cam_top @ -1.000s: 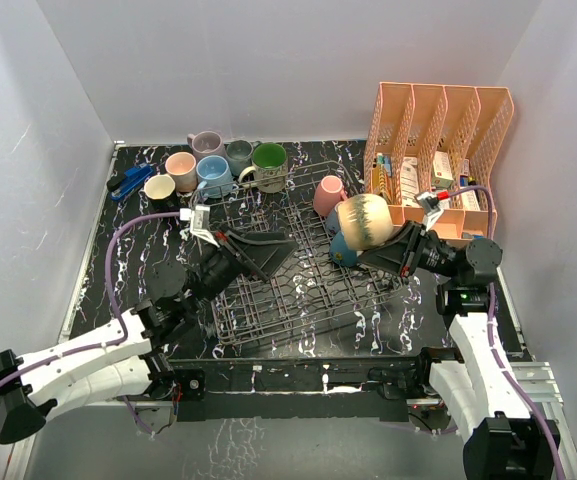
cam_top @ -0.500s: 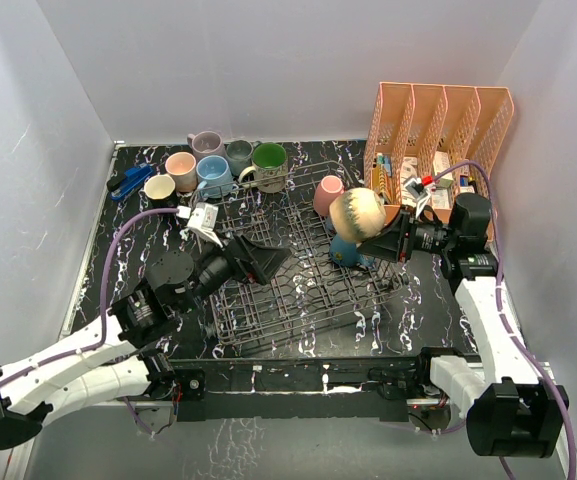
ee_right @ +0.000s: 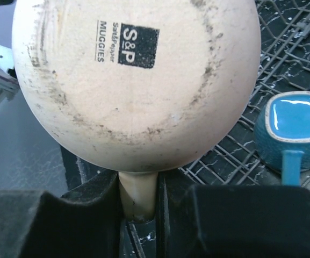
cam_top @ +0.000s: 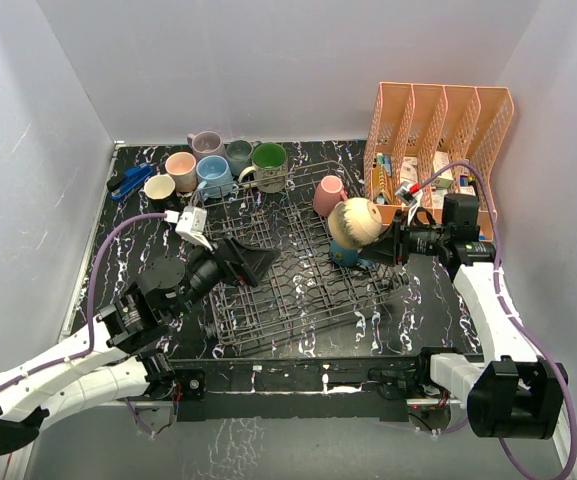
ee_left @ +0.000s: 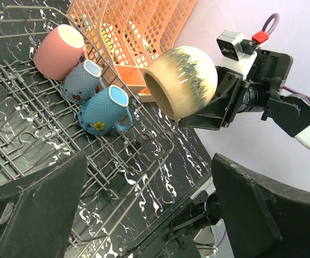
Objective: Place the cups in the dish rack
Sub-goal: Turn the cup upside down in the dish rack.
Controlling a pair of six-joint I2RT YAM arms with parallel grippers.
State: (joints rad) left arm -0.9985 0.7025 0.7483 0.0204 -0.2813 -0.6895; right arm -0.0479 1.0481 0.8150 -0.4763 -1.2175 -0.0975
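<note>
Since a second ago we see the right wrist swung back toward the orange mesh organizer (cam_top: pixel 438 125). The left arm has pulled back a little toward the near left.

The left end effector (cam_top: pixel 255 260) hangs over the left half of the dish rack (cam_top: pixel 288 305) with its jaws wide and nothing between them. The right end effector (cam_top: pixel 382 244) is clamped narrow on the handle of the cream mug (ee_left: pixel 180 80).

That mug is in the air over the rack's right side, tipped sideways with its mouth toward the left arm. Under and beside it, three mugs sit tilted upside down in the rack's far right corner:
- pink mug (ee_left: pixel 58 51)
- dotted grey-blue mug (ee_left: pixel 82 80)
- blue flower mug (ee_left: pixel 103 110)

The organizer stands just right of the rack, close behind the right wrist. Off the rack's far left corner, six mugs stand on the surface (cam_top: pixel 388 335):
- mauve mug (cam_top: pixel 205 143)
- grey mug (cam_top: pixel 238 155)
- green-lined mug (cam_top: pixel 268 165)
- peach mug (cam_top: pixel 181 170)
- light blue mug (cam_top: pixel 213 175)
- small cream cup (cam_top: pixel 160 187)

A blue item (cam_top: pixel 126 183) lies left of them; we can't tell what it is.

The held mug is round-bellied and cream, with dark green speckled streaks near the rim. Its base has a black "S&P" stamp.
</note>
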